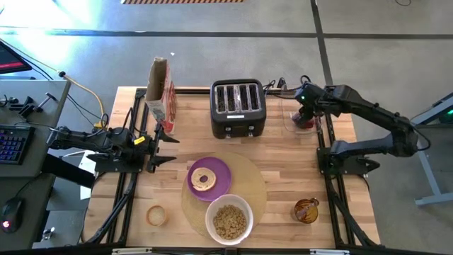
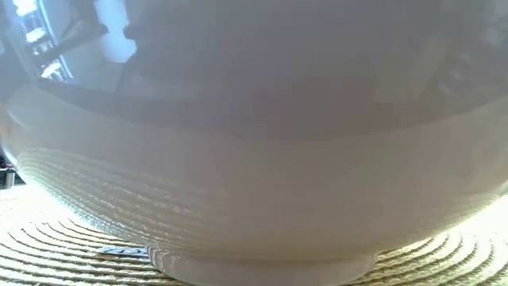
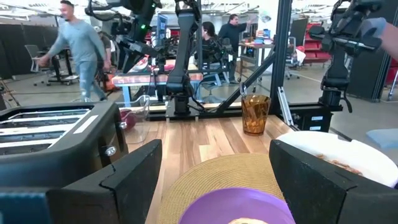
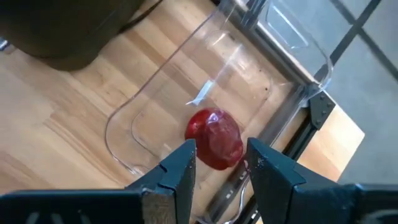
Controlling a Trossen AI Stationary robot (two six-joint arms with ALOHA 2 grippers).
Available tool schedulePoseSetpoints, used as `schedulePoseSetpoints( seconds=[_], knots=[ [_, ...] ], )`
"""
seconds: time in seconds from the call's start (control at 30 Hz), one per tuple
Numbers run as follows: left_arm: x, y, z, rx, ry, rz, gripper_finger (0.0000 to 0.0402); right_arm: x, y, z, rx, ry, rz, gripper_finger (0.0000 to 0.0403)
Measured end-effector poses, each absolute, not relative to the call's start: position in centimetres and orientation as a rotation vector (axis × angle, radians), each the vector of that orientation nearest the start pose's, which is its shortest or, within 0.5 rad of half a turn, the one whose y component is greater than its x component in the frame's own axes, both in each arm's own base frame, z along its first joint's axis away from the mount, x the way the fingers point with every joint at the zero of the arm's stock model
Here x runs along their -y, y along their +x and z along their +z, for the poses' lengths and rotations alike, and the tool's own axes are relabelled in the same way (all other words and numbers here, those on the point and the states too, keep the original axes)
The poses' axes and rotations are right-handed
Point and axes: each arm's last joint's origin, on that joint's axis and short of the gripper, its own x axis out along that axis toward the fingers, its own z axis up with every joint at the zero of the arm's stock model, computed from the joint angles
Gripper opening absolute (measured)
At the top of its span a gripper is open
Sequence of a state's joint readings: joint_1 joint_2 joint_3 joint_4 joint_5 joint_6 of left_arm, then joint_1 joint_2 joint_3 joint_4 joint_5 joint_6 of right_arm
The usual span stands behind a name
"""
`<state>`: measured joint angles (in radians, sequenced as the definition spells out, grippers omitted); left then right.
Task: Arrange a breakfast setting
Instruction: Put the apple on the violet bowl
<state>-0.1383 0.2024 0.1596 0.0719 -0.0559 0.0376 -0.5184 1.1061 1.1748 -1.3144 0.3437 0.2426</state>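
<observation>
Red fruit [image 4: 214, 139] in clear container [image 4: 186, 106] beside toaster [image 1: 238, 108]; right hand [image 4: 221, 163] part open above it

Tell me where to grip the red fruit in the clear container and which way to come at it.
Grip the red fruit across its rounded middle, coming from above through the clear container's open top; its walls likely block a side approach. The right gripper hangs part open well above it, so a straight descent looks best.
</observation>
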Motion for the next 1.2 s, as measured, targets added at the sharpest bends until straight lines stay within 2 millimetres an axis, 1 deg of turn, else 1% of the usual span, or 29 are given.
schedulePoseSetpoints(
  seconds=[0.1, 0.37, 0.5, 0.73, 0.9, 0.97, 1.1, 1.2],
  knots=[
    [1.3, 10.5, 20.9, 0.031, 0.035, -0.082, 0.0287, 9.8, 14.2, 32.6, -1.195, 0.322, -0.883, 0.0124],
    [1.3, 10.5, 20.9, 0.030, 0.035, -0.082, 0.0287, 10.9, 13.9, 32.2, -1.223, 0.357, -0.922, 0.0124],
    [1.3, 10.5, 20.9, 0.030, 0.035, -0.082, 0.0287, 11.4, 14.3, 31.8, -1.250, 0.364, -0.918, 0.0124],
    [1.3, 10.5, 20.9, 0.030, 0.035, -0.082, 0.0287, 12.2, 15.7, 30.5, -1.340, 0.361, -0.864, 0.0124],
    [1.3, 10.5, 20.9, 0.031, 0.035, -0.082, 0.0287, 12.9, 16.7, 29.3, -1.406, 0.369, -0.850, 0.0124],
    [1.3, 10.5, 20.9, 0.030, 0.035, -0.082, 0.0287, 13.1, 16.9, 28.4, -1.434, 0.374, -0.849, 0.0124],
    [1.3, 10.5, 20.9, 0.031, 0.035, -0.082, 0.0287, 13.5, 16.2, 26.4, -1.500, 0.404, -0.871, 0.0124],
    [1.3, 10.5, 20.9, 0.031, 0.035, -0.082, 0.0287, 13.8, 15.5, 25.0, -1.497, 0.424, -0.894, 0.0128]
  ],
)
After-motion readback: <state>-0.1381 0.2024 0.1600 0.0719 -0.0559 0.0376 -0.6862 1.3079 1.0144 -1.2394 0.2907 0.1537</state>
